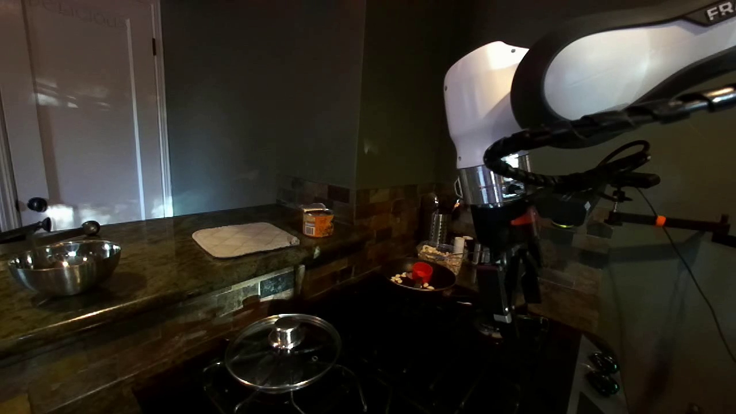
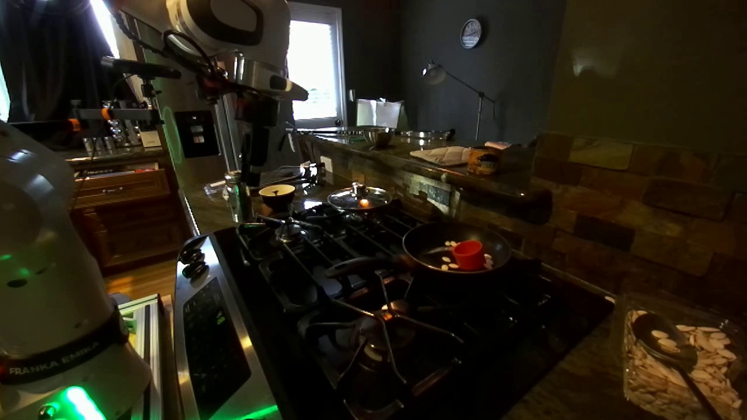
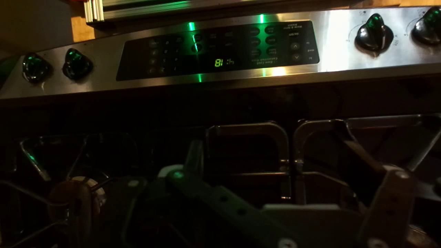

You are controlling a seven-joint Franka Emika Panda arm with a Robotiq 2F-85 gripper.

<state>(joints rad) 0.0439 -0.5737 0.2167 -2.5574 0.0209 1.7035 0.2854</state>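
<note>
Stove point(image 2: 350, 303): gas range, sits below the gripper point(image 3: 277, 153) at mid-scene. In an exterior view, far left: robot base point(image 2: 58, 245), white, a green light point(image 2: 81, 402) glowing near its foot. Next, control panel point(image 2: 216, 344) along the stove's front edge; the wrist view shows it with two knobs point(image 3: 75, 64) towards each end and green digits point(image 3: 224, 62) lit, lettering upside down. Then the gripper, pointing down above the grates point(image 3: 249, 127). Fingers point(image 3: 195, 160) released: spread well apart in the wrist view, grates visible between them. Just right of the gripper, past the stove's far end, a small dark bowl point(image 2: 277, 203), pale inside. Next, glass lid point(image 2: 344, 200) with a steel knob, lying knob-up at the rear of the stove's far end. Behind it, on the raised counter point(image 1: 155, 247), a steel bowl point(image 2: 379, 138), then a quilted pad point(image 2: 440, 155). Right of the lid, frying pan point(image 2: 429, 242) at the rear, near end, handle towards the left; inside it a red cup point(image 2: 468, 255) among pale, seed-like pieces point(image 2: 445, 267). Orange-labelled can point(image 2: 484, 161) stands just beside the pad. Far right: clear tub point(image 2: 683, 311) of similar pale pieces, dark spoon point(image 2: 648, 326) lying on top, a few pieces in its hollow.
</note>
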